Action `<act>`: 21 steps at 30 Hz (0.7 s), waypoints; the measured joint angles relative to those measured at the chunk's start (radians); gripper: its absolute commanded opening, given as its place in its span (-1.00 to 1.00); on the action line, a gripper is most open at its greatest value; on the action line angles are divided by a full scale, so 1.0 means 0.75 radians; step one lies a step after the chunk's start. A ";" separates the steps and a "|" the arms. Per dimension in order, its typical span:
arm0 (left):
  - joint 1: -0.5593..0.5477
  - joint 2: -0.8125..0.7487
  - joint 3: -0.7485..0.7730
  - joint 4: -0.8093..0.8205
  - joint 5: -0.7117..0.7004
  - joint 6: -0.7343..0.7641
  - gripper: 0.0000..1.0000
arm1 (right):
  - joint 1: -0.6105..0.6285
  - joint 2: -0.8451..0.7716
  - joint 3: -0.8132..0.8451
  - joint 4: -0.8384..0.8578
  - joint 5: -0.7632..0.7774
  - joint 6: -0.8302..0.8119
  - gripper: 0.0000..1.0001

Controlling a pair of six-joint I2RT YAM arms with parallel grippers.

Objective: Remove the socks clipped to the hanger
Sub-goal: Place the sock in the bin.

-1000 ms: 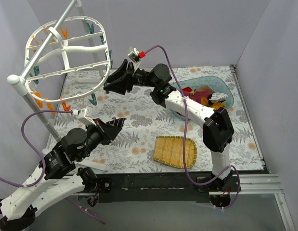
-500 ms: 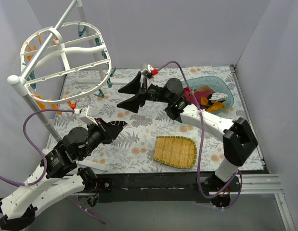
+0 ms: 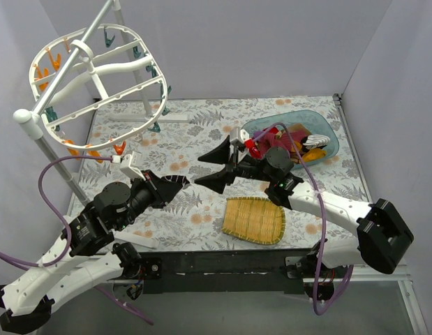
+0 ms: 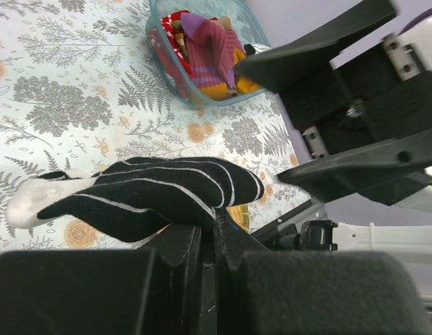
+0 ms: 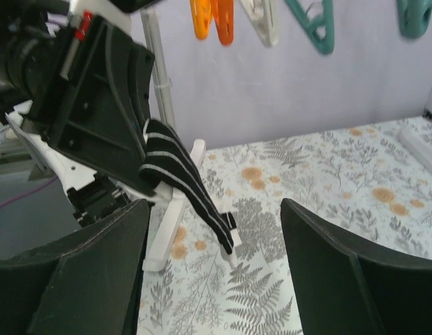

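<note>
The sock point(image 4: 153, 195) is black with thin white stripes and a white toe. The hanger point(image 3: 121, 68) is white, its clips point(image 5: 212, 17) orange and teal. The surface point(image 3: 195, 132) shows grey ferns and orange blossoms on white. The tub point(image 3: 326, 124) is translucent teal.

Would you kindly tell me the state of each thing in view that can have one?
Left hand, shut on the black striped sock.
Right hand, open, facing that sock, not touching it.
Hanger, hung on the stand, no sock visible on it.
Clips, dangling, holding nothing.
Tub, holding other socks.
Bamboo tray, flat on the table.
</note>
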 measured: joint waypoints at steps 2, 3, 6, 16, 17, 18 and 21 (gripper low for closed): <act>0.000 0.013 0.000 0.021 0.019 -0.001 -1.00 | 0.027 0.003 -0.043 -0.018 0.020 -0.026 0.68; 0.000 0.021 0.000 0.031 0.030 -0.001 -1.00 | 0.047 0.008 -0.053 -0.034 0.033 -0.041 0.67; 0.000 0.045 0.000 0.056 0.058 -0.005 -1.00 | 0.115 0.040 -0.054 -0.059 0.076 -0.090 0.62; 0.000 0.074 0.000 0.119 0.112 -0.021 -0.84 | 0.185 0.168 -0.031 -0.101 0.174 -0.139 -0.97; 0.000 0.074 0.000 0.122 0.114 -0.023 -0.65 | 0.185 0.170 -0.028 -0.101 0.185 -0.134 -0.97; 0.000 0.074 0.000 0.123 0.117 -0.023 -0.13 | 0.184 0.171 -0.028 -0.099 0.201 -0.127 -0.97; 0.000 0.074 0.000 0.131 0.129 -0.019 0.38 | 0.184 0.170 -0.028 -0.096 0.244 -0.117 -0.97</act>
